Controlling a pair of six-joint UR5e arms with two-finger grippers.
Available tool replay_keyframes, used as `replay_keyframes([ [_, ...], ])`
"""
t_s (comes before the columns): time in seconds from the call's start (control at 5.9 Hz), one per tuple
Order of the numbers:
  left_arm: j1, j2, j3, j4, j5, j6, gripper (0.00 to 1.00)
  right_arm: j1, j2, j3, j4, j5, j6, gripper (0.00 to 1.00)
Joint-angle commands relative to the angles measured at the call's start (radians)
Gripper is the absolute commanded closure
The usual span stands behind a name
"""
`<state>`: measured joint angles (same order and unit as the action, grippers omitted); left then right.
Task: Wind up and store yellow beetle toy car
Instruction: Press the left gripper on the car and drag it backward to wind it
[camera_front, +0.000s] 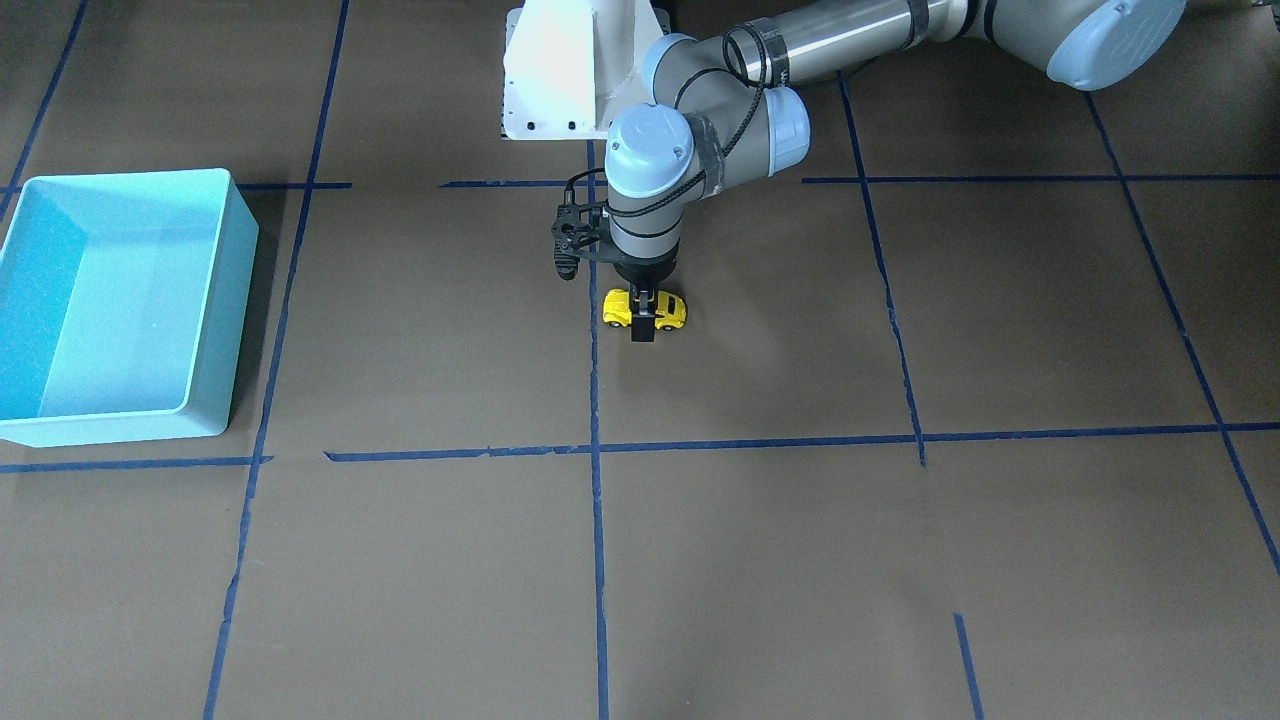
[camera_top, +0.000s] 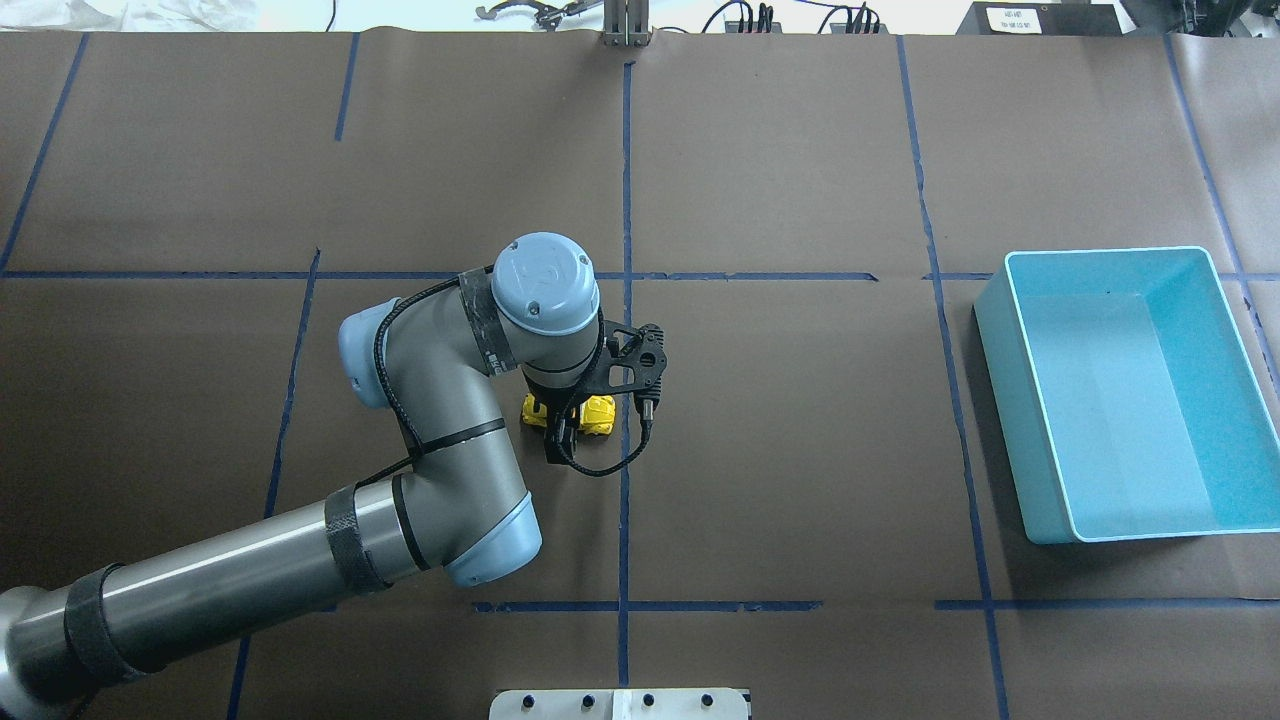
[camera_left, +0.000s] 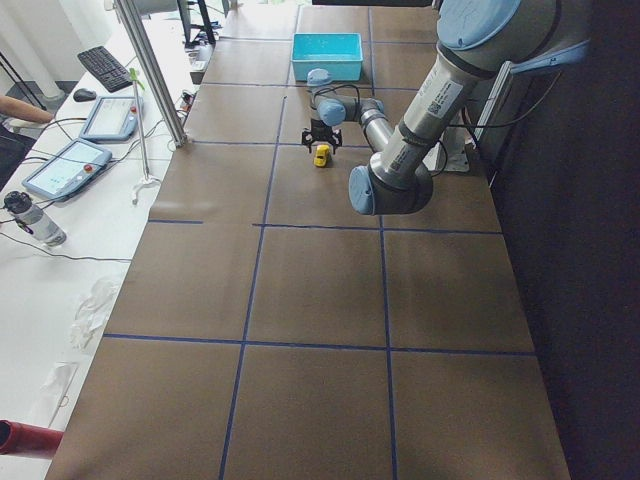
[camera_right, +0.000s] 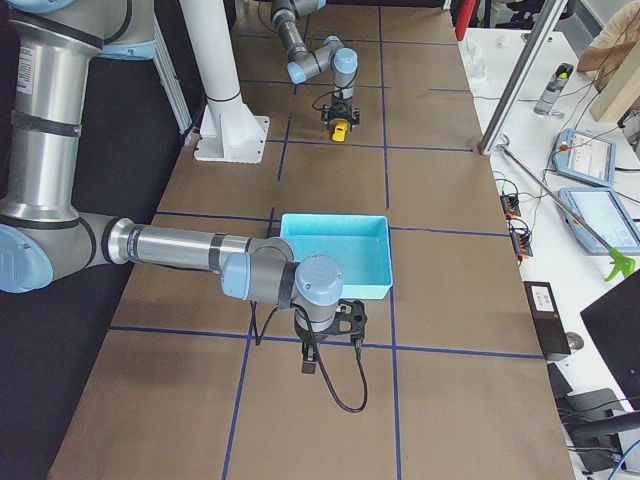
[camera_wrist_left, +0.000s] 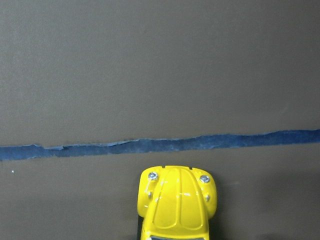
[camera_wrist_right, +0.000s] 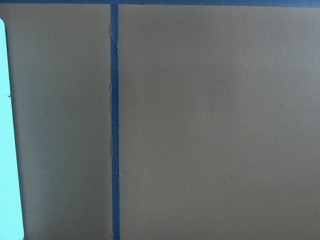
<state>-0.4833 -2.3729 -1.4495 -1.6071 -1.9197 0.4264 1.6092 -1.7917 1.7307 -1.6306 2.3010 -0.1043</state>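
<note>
Apparently at the wind-up stage, the yellow beetle toy car (camera_front: 669, 310) is pictured on its wheels on the brown-papered table (camera_front: 760, 560), just beside a blue tape line (camera_wrist_left: 150, 145), with the left gripper (camera_front: 643, 316) lowered over its roof. The narrow pincer is seen open around the car's middle, one dark finger (camera_front: 641, 330) in front of the near flank and the other hidden behind the body (the wrist camera shows only the bonnet, no fingers). Nothing is held by it.

The car is judged not yet wound. What is called for next is the closing of the fingers on the car, then downward pressure, so that the wheels bite the paper, and a straight drag along the car's own length without the body being twisted in the grip. Storage is left for afterwards, the light blue bin (camera_front: 243, 300) being seen well apart, toward the robot's right. The right gripper (camera_right: 308, 365) is caught only in a side view, near the bin; whether it is released or clenched cannot be told.
</note>
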Motion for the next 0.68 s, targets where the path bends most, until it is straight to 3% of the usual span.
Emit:
replay_keyframes([
  [0.0,0.0,0.001,-0.003,0.003,0.001,0.003,0.14,0.0,0.0,0.0,0.0,0.0,0.0,0.0],
  [0.34,-0.001,0.004,-0.008,0.004,-0.001,0.005,0.27,0.0,0.0,0.0,0.0,0.0,0.0,0.0],
  [0.51,-0.003,0.009,-0.024,0.009,-0.001,0.006,0.48,0.0,0.0,0.0,0.0,0.0,0.0,0.0],
])
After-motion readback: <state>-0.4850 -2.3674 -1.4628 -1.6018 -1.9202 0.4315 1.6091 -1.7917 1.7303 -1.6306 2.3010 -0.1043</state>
